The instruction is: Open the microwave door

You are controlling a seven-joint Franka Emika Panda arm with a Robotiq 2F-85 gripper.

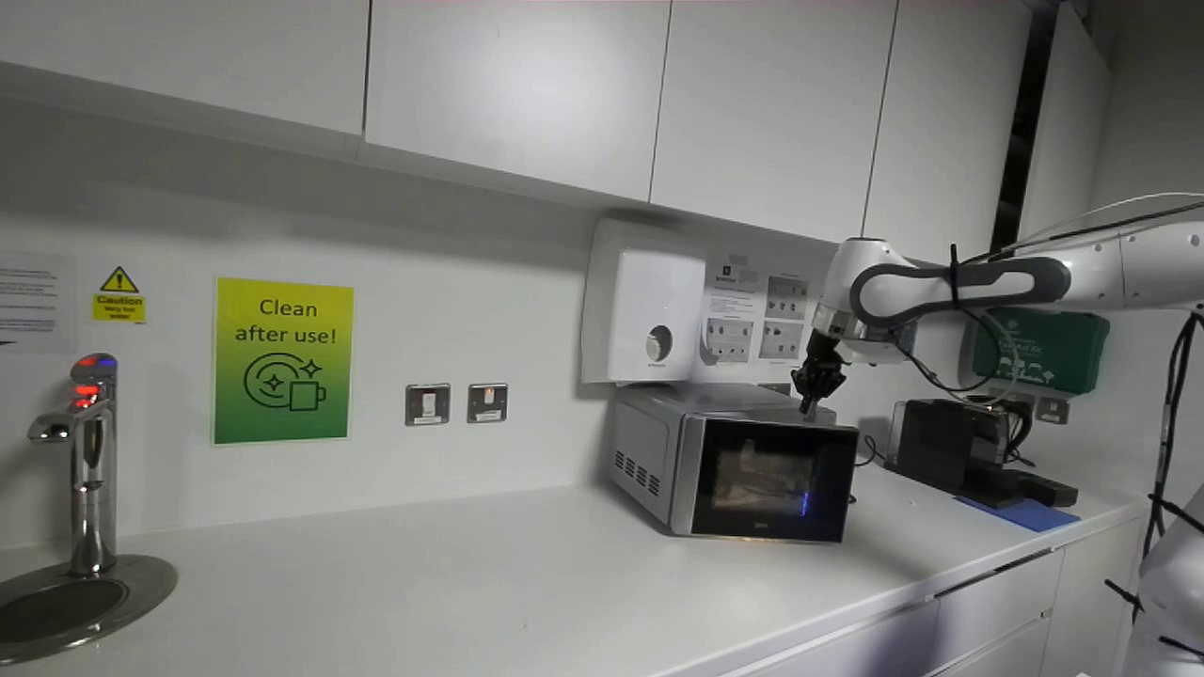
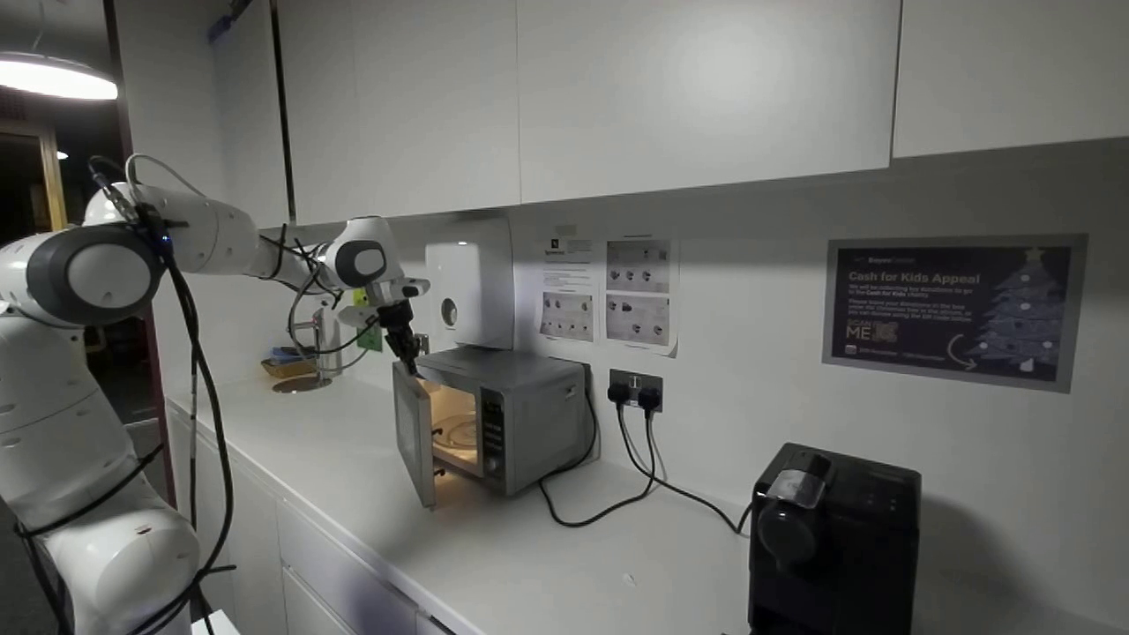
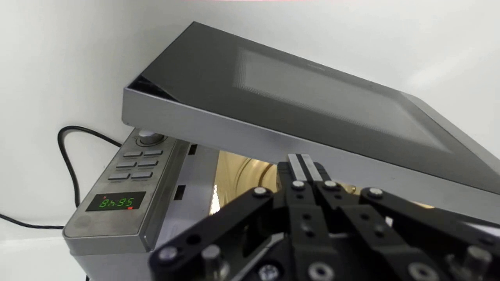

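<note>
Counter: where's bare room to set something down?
Biggest patch: the counter between tap and microwave. Smaller: between microwave and black coffee machine, in front of the power cables, bar one pale speck. Crowded: round the partly open microwave door, with the shut pincer by its top edge.

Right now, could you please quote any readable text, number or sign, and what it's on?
Green sign: "Clean after use!"
Yellow sticker: warning triangle, "Caution Very hot water"
Dark poster: "Cash for Kids Appeal", "SCAN ME"
Microwave display: digits, inverted in wrist view, uncertain
Too small or blurred on: microwave door, green box, notices, switch labels, dispenser, poster's rest
</note>
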